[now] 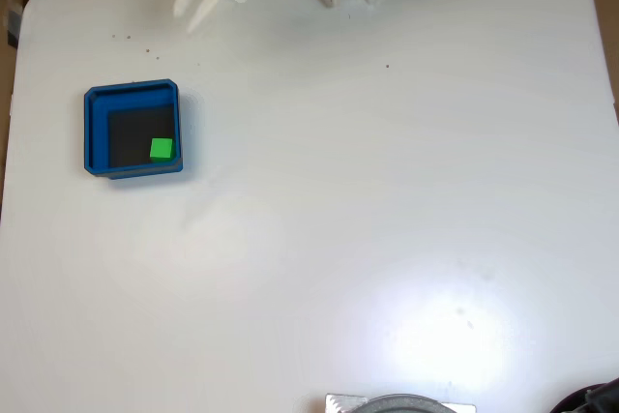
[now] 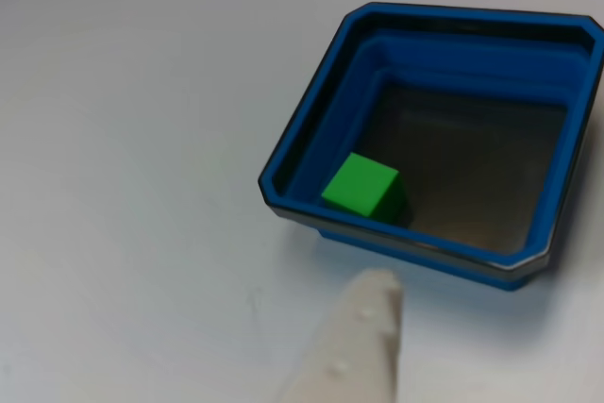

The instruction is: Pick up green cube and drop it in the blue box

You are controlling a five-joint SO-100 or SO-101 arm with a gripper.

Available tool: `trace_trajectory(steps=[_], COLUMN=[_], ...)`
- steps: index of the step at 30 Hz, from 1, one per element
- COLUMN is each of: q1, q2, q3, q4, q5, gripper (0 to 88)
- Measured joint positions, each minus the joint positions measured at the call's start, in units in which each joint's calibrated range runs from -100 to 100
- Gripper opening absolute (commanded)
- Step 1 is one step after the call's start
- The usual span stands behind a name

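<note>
A: The small bright green solid cube (image 2: 360, 186) lies inside the square shallow blue tray with thick walls (image 2: 311, 129), on the dark inner floor. In the other view it sits in the near-left corner, close to two walls; I cannot tell if it touches them. In the fixed view the same cube (image 1: 162, 149) is in the lower right part of the blue box (image 1: 90, 128).

B: So the drop looks done. What can still go wrong?

A: Mostly the arm. In the fixed view the white two-finger gripper (image 1: 193, 14) is at the top edge of the white table (image 1: 387, 191), well apart from the box. It holds nothing. Its fingers look close together, but it is part open, with a small gap between them.

B: And in the other view?

A: One pale finger (image 2: 354, 351) points toward the near wall of the tray. If the arm moves low and forward, I think this finger can push the light tray across the smooth table, or tip its wall.

B: And the cube?

A: It can jump out only if the tray is hit hard.
</note>
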Motion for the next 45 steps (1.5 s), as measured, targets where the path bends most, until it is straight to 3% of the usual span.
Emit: trace_trajectory(steps=[6,12,22,32,40,45], q1=[0.0,0.0,0.0,0.0,0.0,-2.4], q2=[-11.6,-22.9,-37.3,-44.5,-50.5,-52.3], q3=[14.0,25.6,38.9,44.2,49.8,52.4], q4=[-0.7,-0.8,-0.8,-0.8,-0.8,-0.8], q5=[2.3,2.6,2.7,2.9,9.0,9.8], gripper=[18.7,9.7,2.0,1.9,1.9,2.0])
